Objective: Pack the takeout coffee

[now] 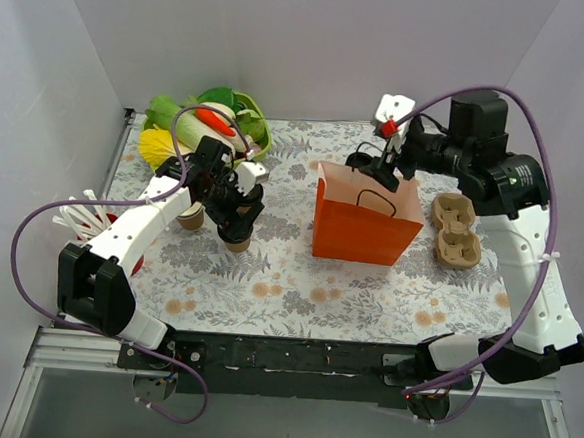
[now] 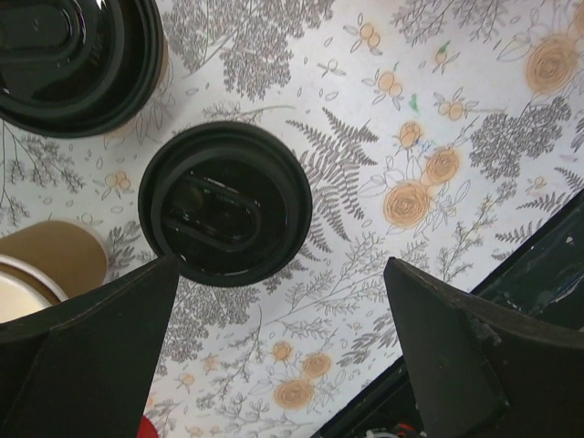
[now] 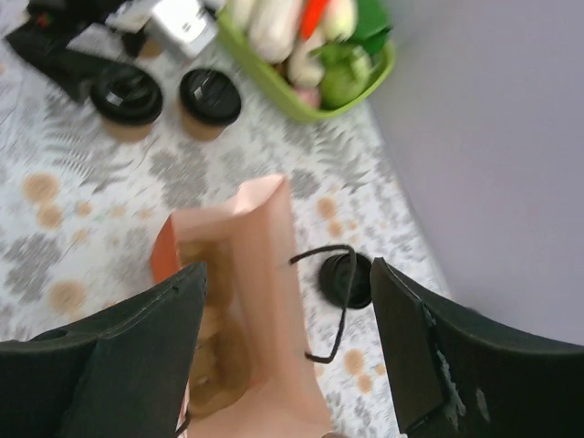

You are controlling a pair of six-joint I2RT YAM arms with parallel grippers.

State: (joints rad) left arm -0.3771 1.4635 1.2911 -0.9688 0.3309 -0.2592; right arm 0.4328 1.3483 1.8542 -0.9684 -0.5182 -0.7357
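While my left gripper [image 2: 274, 356] hangs with its jaws spread wide and nothing between them, the nearest takeout coffee [image 2: 225, 203] stands upright on the floral tablecloth [image 2: 438, 109] directly below, just ahead of the gap between my fingers [image 2: 87, 351]. A second lidded cup [image 2: 78, 59] stands close behind it, and an unlidded kraft cup [image 2: 46, 265] with a pale inside shows at the left edge of the wrist view, just beside my left finger. I judge these cups to be light and thin-walled: the paper will buckle if I squeeze hard, and the glossy black lid looks slippery and could pop off (I cannot tell whether any cup holds liquid). The safest hold seems to be across the tapered paper wall just under the lid rim, where the rim stiffens it, with the cup kept upright. My right gripper [image 3: 287, 319] is also spread apart, poised over the mouth of the orange paper bag [image 1: 364, 216], with one thin black handle [image 3: 330, 301] looping between its fingers; whether they touch the bag's edge I cannot tell. A loose black lid lies behind the bag near the wall. From above, a moulded pulp cup carrier [image 1: 456, 230] lies just right of the bag, and a green basket of vegetables [image 1: 219, 119] sits at the back left.
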